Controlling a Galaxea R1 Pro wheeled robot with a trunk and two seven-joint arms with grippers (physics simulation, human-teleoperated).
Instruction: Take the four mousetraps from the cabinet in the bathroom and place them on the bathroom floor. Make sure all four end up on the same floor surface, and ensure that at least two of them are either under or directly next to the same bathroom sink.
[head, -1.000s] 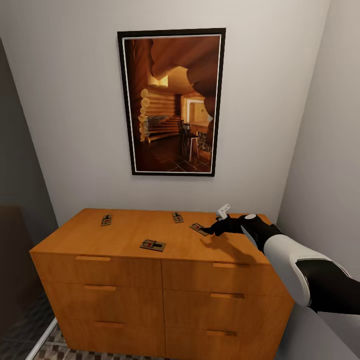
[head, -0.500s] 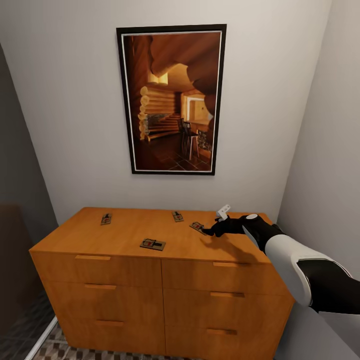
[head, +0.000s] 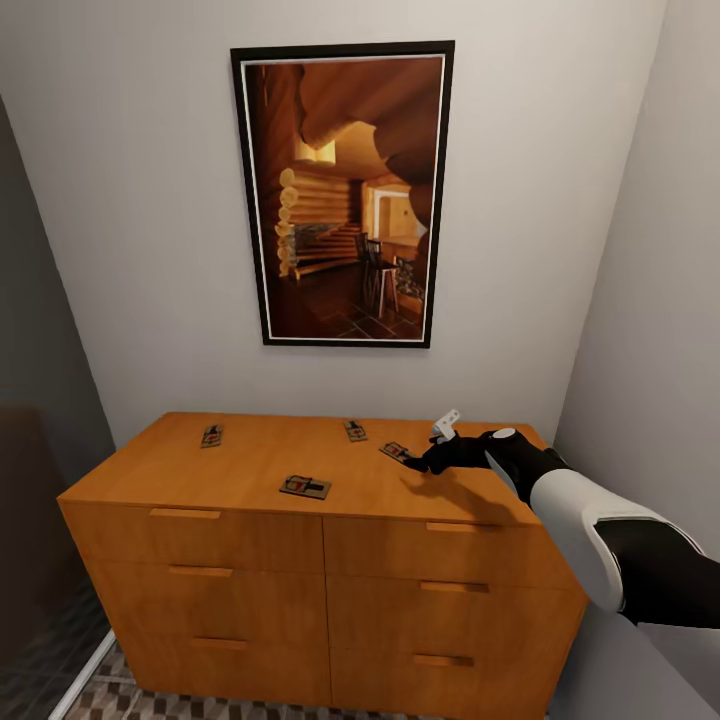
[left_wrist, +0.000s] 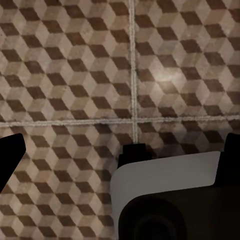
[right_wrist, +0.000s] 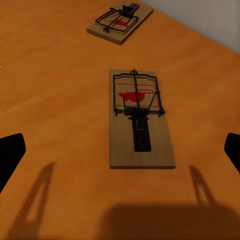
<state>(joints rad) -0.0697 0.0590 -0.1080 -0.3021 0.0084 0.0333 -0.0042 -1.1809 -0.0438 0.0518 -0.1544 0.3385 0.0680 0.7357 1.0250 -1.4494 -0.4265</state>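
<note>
four mousetraps lie on the cabinet (head: 250, 470): one back left (head: 212, 437), one front centre (head: 305, 487), one back centre (head: 355, 431), one right (head: 396, 453), just before the right gripper (head: 420, 462).

A: Head cam looks forward and slightly down at the cabinet (head: 300, 520), wall behind, from near and above its top.
B: Right wrist?
A: Close over the cabinet top, aimed along it at one mousetrap (right_wrist: 139, 120). Same trap in head view (head: 396, 452).
B: Left wrist?
A: Straight down at the bathroom floor (left_wrist: 75, 75), close.
</note>
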